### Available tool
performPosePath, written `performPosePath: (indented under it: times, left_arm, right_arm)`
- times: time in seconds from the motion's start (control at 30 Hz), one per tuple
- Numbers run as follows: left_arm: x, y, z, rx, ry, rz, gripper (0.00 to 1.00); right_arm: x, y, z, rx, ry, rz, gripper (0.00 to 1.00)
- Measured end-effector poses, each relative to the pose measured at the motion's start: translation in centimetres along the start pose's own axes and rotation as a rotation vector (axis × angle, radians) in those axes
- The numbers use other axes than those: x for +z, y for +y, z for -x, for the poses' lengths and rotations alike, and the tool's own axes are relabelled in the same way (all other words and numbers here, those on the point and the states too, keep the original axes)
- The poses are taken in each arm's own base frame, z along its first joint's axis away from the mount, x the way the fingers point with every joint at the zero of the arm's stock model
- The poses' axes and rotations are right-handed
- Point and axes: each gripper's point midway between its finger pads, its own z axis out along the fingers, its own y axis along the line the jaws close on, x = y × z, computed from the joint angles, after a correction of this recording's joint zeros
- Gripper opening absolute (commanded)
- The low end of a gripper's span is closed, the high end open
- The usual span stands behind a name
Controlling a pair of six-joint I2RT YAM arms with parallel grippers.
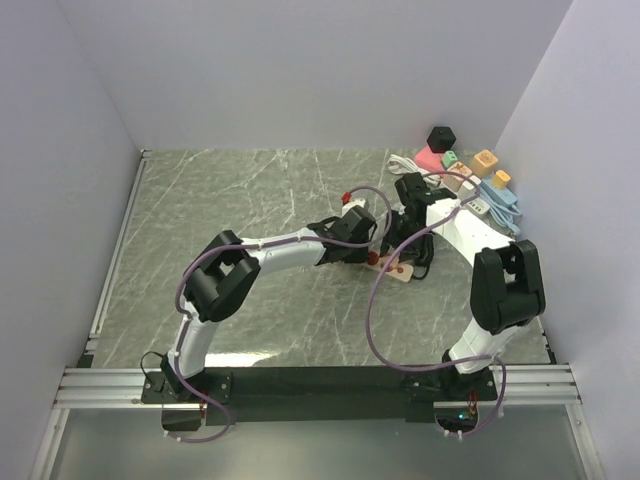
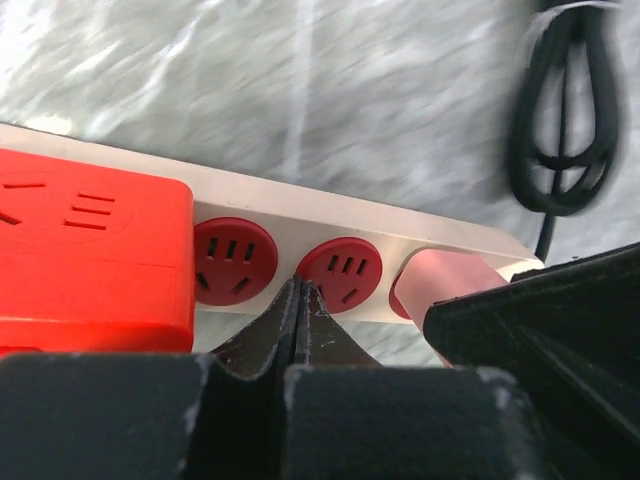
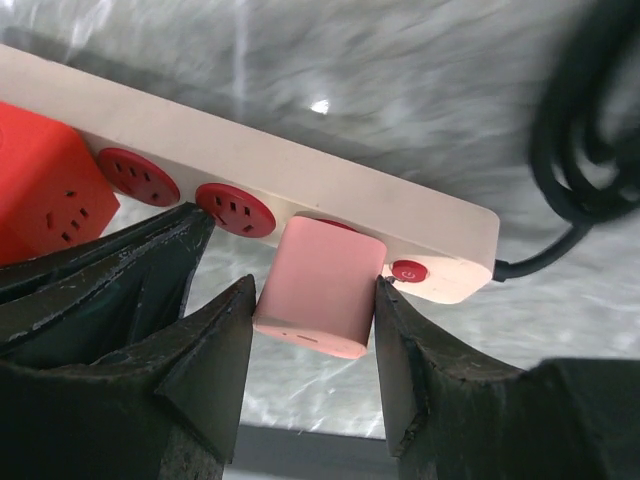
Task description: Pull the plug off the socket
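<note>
A white power strip (image 3: 330, 190) with red round sockets lies on the marble table. A pink plug (image 3: 325, 270) sits in the socket beside the strip's red switch (image 3: 410, 270). My right gripper (image 3: 314, 300) is shut on the pink plug, one black finger touching each side. My left gripper (image 2: 300, 290) is shut with nothing in it, and its tips press on the strip's edge (image 2: 400, 225) between two bare sockets. From the left wrist, the pink plug (image 2: 440, 275) shows just right of those tips. Overhead, both grippers meet at the strip (image 1: 392, 268).
A red cube adapter (image 2: 90, 250) fills the strip's left end. The strip's black cable (image 3: 585, 150) coils to the right of it. Coloured blocks (image 1: 441, 137) and a pale blue cable bundle (image 1: 500, 205) stand at the back right by the wall.
</note>
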Motion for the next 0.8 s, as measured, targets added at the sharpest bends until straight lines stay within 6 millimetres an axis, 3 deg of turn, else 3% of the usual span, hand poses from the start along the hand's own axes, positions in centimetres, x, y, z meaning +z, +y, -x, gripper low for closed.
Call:
performPosePath:
  times: [0.3, 0.6, 0.73, 0.8]
  left_arm:
    - [-2.5, 3.4, -1.4, 0.058, 0.102, 0.152, 0.01]
    - [-1.2, 4.2, -2.3, 0.044, 0.116, 0.130, 0.00]
    - [-0.4, 4.0, -1.9, 0.044, 0.115, 0.113, 0.00]
    - [0.9, 3.5, -0.8, 0.028, 0.068, 0.083, 0.00]
  right_arm:
    - [0.9, 3.6, -1.8, -0.017, 0.114, 0.190, 0.00]
    - [0.7, 3.6, -1.7, -0.044, 0.119, 0.188, 0.00]
    - [-1.1, 3.6, -1.3, -0.093, 0.126, 0.178, 0.00]
    - [-3.0, 5.4, -0.9, -0.106, 0.132, 0.237, 0.00]
